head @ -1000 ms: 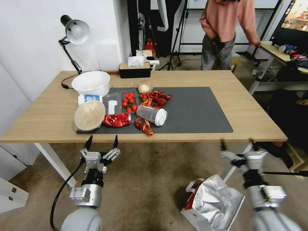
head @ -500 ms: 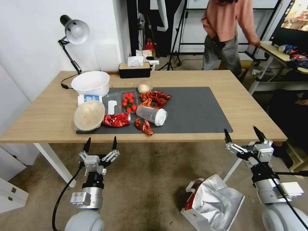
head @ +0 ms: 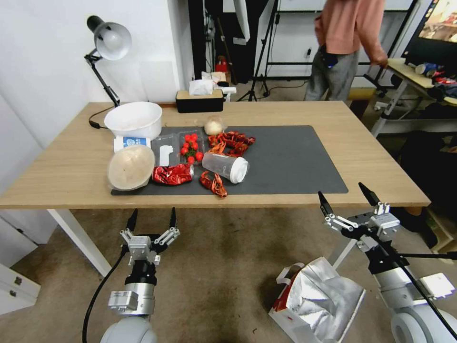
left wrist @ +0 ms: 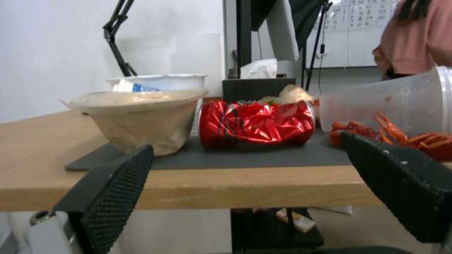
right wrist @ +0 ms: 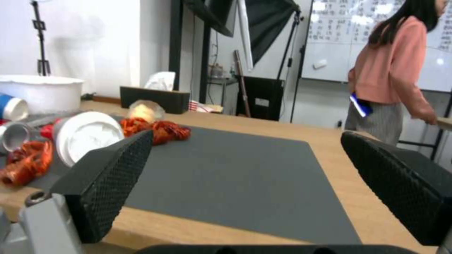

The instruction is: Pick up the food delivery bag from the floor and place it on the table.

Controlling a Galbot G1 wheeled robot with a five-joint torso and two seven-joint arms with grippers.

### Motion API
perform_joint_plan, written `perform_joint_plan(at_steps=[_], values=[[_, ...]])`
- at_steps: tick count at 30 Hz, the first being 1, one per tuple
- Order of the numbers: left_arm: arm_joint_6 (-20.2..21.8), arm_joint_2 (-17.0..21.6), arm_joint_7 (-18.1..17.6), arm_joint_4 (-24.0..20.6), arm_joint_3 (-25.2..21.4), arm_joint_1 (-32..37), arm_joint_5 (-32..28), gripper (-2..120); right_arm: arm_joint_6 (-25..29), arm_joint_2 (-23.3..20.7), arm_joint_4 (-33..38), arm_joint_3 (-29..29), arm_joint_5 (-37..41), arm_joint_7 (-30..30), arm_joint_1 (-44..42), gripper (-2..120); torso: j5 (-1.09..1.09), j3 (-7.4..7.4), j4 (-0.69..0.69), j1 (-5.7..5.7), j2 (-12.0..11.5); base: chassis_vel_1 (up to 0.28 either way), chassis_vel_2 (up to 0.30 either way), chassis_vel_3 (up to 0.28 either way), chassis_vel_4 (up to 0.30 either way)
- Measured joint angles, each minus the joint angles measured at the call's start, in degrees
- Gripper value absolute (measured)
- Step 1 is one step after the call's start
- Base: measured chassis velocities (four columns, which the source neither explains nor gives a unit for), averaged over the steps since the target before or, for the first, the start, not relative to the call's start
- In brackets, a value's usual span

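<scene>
The food delivery bag (head: 320, 302) is lying on the floor (head: 219, 276) at near right, foil lining showing, untouched by either claw. The right claw (head: 346, 199) is hovering spread above and just beyond it, near the worktop (head: 376, 162) edge; the left claw (head: 150, 218) is waiting spread at near left. Pick-up not yet begun: the next move probably calls for lowering the right claw to the white handles (head: 289, 273).
</scene>
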Motion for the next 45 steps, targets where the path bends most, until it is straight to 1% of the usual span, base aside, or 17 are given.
perform_joint_plan(at_steps=[2, 3, 6, 7, 9, 10, 12, 13, 20, 24, 28, 32, 38, 40, 42, 44, 45], values=[[-0.01, 0.0, -0.02, 0.02, -0.01, 0.01, 0.03, 99, 0.0, 0.05, -0.02, -0.01, -0.01, 0.08, -0.01, 100, 0.0, -0.1, 0.0, -0.08, -0.17, 0.0, 0.0, 0.0, 0.0], [-0.08, 0.02, -0.06, 0.03, -0.05, 0.1, 0.1, 99, 0.0, 0.24, -0.02, -0.07, -0.03, 0.42, 0.0, 100, 0.0, -0.46, 0.0, -0.38, -0.84, 0.0, 0.0, 0.0, 0.0], [-0.11, 0.07, -0.06, 0.03, -0.11, 0.18, 0.1, 99, -0.01, 0.37, -0.02, -0.16, -0.14, 0.61, 0.0, 100, 0.0, -0.79, 0.0, -0.64, -1.41, 0.0, 0.0, 0.0, 0.0], [-0.19, 0.09, -0.06, 0.03, -0.16, 0.22, 0.1, 98, -0.02, 0.59, -0.02, -0.24, -0.39, 0.89, 0.0, 100, 0.0, -1.13, 0.0, -0.91, -2.03, 0.0, 0.0, 0.0, 0.0], [-0.22, 0.09, -0.05, 0.03, -0.17, 0.24, 0.1, 98, -0.02, 0.67, -0.01, -0.26, -0.47, 1.0, 0.02, 100, 0.0, -1.29, 0.0, -1.03, -2.3, 0.0, 0.0, 0.0, 0.0], [-0.3, 0.11, -0.02, 0.03, -0.17, 0.26, 0.12, 98, -0.03, 0.83, -0.01, -0.26, -0.6, 1.3, 0.06, 100, 0.0, -1.61, 0.0, -1.31, -2.9, 0.0, 0.0, 0.0, 0.0], [-0.3, 0.1, -0.02, 0.03, -0.17, 0.26, 0.12, 98, -0.03, 0.84, -0.01, -0.26, -0.6, 1.31, 0.07, 100, 0.0, -1.65, 0.0, -1.34, -2.97, 0.0, 0.0, 0.0, 0.0], [-0.38, 0.11, 0.0, 0.06, -0.06, 0.3, 0.14, 98, -0.07, 0.98, -0.01, -0.26, -0.62, 1.63, 0.16, 100, 0.0, -2.08, 0.0, -1.65, -3.71, 0.0, 0.0, 0.0, 0.0], [-0.4, 0.12, 0.08, 0.29, 0.21, 0.39, 0.31, 97, -0.12, 1.42, -0.24, -0.25, -0.67, 1.68, 0.33, 100, 0.0, -3.01, 0.0, -2.37, -5.36, 0.0, 0.0, 0.0, 0.0], [-0.46, -0.09, 0.09, 0.51, 0.43, 0.63, 0.36, 97, 0.13, 1.97, -1.0, -0.4, -0.74, 1.68, 0.29, 100, 0.0, -3.88, 0.0, -2.98, -6.85, 0.0, 0.0, 0.0, 0.0], [-0.57, -0.2, 0.17, 0.53, 0.48, 0.76, 0.37, 96, 0.22, 2.04, -1.27, -0.46, -0.74, 1.67, 0.36, 100, 0.0, -4.27, 0.0, -3.27, -7.55, 0.0, 0.0, 0.0, 0.0], [-0.64, -0.18, 0.21, 0.71, 0.47, 0.81, 0.39, 95, 0.23, 1.88, -1.36, -0.42, -0.7, 1.79, 0.6, 100, 0.0, -5.08, 0.01, -3.88, -8.95, 0.0, 0.0, 0.0, 0.0], [-0.76, -0.19, 0.23, 1.01, 0.45, 0.78, 0.43, 93, 0.22, 1.94, -1.44, -0.35, -0.59, 2.05, 0.62, 100, 0.0, -5.78, 0.0, -4.43, -10.19, 0.0, 0.0, 0.0, 0.0], [-0.87, -0.22, 0.31, 1.14, 0.49, 0.79, 0.46, 93, 0.22, 2.03, -1.58, -0.34, -0.6, 2.2, 0.58, 100, 0.0, -6.22, 0.0, -4.78, -10.98, 0.0, 0.0, 0.0, 0.0], [-0.87, -0.23, 0.32, 1.15, 0.49, 0.79, 0.46, 93, 0.22, 2.04, -1.58, -0.34, -0.6, 2.22, 0.58, 100, 0.0, -6.26, 0.0, -4.8, -11.04, 0.0, 0.0, 0.0, 0.0], [-0.89, -0.23, 0.36, 1.22, 0.55, 0.77, 0.54, 92, 0.22, 2.38, -1.65, -0.32, -0.64, 2.38, 0.62, 100, 0.0, -6.87, 0.0, -5.18, -12.03, 0.0, 0.0, 0.0, 0.0], [-0.89, -0.23, 0.36, 1.22, 0.55, 0.77, 0.54, 92, 0.22, 2.38, -1.65, -0.32, -0.64, 2.38, 0.62, 100, 0.0, -6.87, 0.0, -5.18, -12.03, 0.0, 0.0, 0.0, 0.0]])
